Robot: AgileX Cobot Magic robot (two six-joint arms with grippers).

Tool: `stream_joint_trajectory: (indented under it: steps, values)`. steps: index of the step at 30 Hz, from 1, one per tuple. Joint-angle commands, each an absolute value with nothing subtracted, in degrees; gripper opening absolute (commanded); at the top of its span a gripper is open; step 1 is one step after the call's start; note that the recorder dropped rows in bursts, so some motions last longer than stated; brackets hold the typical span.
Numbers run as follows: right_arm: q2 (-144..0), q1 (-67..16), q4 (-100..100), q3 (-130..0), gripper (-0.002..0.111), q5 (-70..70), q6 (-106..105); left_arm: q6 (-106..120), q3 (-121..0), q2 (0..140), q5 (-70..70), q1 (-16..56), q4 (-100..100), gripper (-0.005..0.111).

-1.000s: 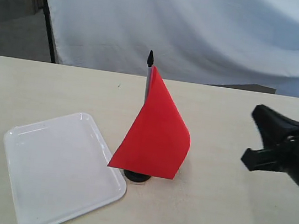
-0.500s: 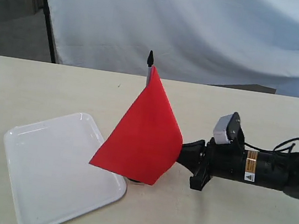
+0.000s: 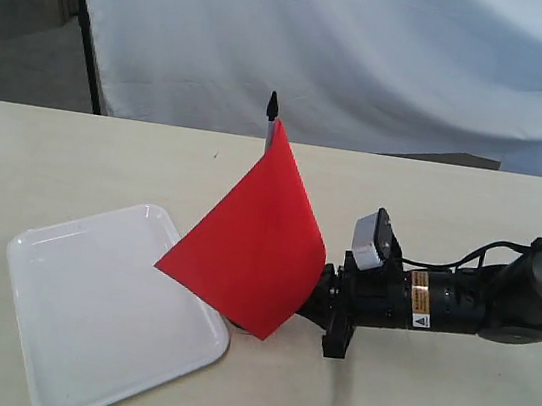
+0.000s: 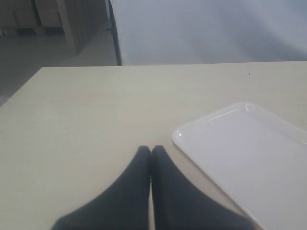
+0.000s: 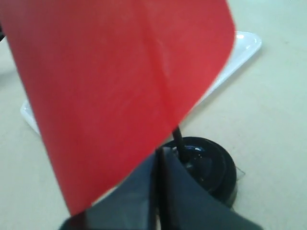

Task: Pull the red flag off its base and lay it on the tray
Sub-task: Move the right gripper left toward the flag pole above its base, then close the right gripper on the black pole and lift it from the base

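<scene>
red flag (image 3: 244, 250) upright in base (image 5: 213, 170) right beside tray (image 3: 87, 288), pole (image 5: 178, 140) vertical | right gripper (image 5: 158, 160) low under the cloth (image 5: 120, 86), fingers together, tip just beside pole, not around it | left gripper (image 4: 150, 152) pressed together too, farther off: right arm's play

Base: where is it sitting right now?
The right wrist view shows the base on the table just ahead of the right gripper, the tray beyond it. In the exterior view the red flag covers it, right of the tray.
</scene>
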State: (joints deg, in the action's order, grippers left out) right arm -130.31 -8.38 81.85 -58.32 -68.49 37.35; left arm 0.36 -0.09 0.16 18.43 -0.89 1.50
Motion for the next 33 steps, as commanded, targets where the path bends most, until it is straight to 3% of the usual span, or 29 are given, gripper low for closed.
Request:
stream_joint_trajectory:
  steps: [1,2,3,5,10,30,32,33]
  values:
    - [-130.26,-8.25,79.75,-58.56,0.028,-69.00,36.75,0.00,0.00,0.00,18.59,-0.66,1.75,0.000]
    - [-130.26,-8.25,79.33,-58.56,0.040,-69.00,36.75,0.00,0.00,0.00,18.59,-0.66,1.75,0.000]
    - [-130.26,-8.25,78.48,-58.56,0.068,-69.00,36.75,0.00,0.00,0.00,18.59,-0.66,1.75,0.000]
    - [-130.38,-8.62,76.38,-58.56,0.086,-69.00,36.75,0.00,0.00,0.00,18.59,-0.66,1.75,0.000]
    - [-130.38,-10.94,73.82,-58.56,0.065,-68.38,32.12,0.00,0.00,0.00,18.59,-0.66,1.75,0.000]
    - [-130.38,-16.39,64.68,-58.56,0.064,-62.21,25.93,0.00,0.00,0.00,18.59,-0.66,1.75,0.000]
    - [-130.38,-16.39,64.68,-58.56,0.052,-62.21,25.49,0.00,0.00,0.00,18.59,-0.66,1.75,0.000]
    - [-130.38,-16.39,64.68,-58.56,0.039,-62.21,25.22,0.00,0.00,0.00,18.59,-0.66,1.75,0.000]
